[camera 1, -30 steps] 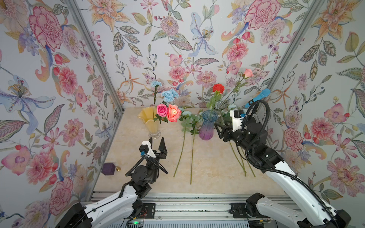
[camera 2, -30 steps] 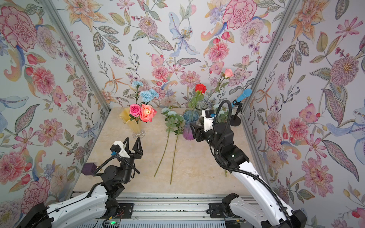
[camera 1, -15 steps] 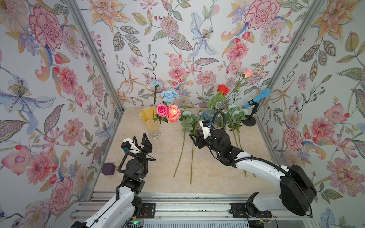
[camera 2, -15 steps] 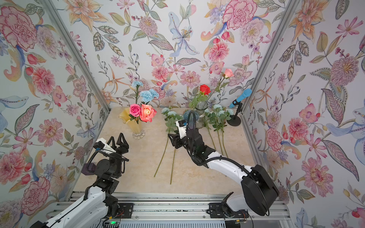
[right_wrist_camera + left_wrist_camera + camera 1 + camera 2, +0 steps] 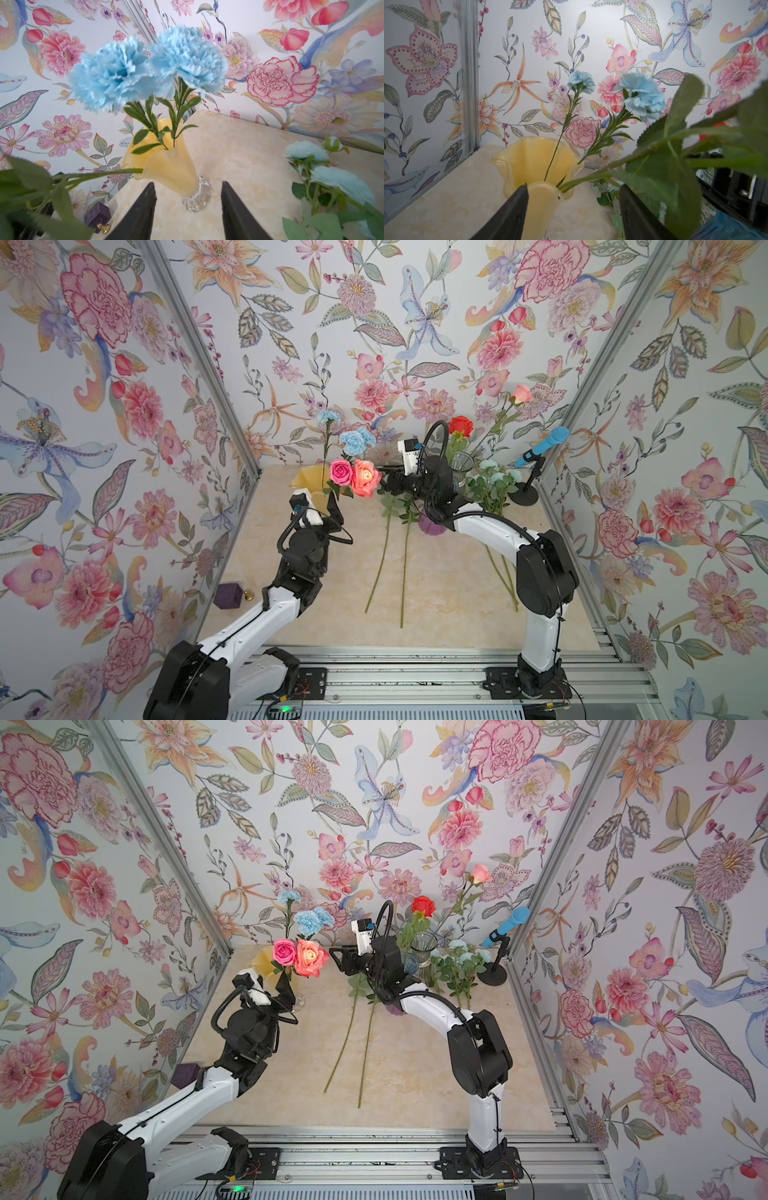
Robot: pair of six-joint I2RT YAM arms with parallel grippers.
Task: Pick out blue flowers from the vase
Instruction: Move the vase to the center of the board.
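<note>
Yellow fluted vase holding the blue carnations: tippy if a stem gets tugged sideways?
Likely tippy: the yellow fluted glass vase flares wide above a small clear foot. Its tall sky-blue carnations probably add leverage. Looks like breakable glass, so a fall could crack it.

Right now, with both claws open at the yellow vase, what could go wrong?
1. The yellow vase is tall on a small glass foot; a bump from the left claw or a sticky stem could tip it.
2. Stems of the roses share that vase and lean out past the left claw; they might get dragged out with the blue carnations.
3. The right claw faces the same vase from the other side; the claws could collide.
</note>
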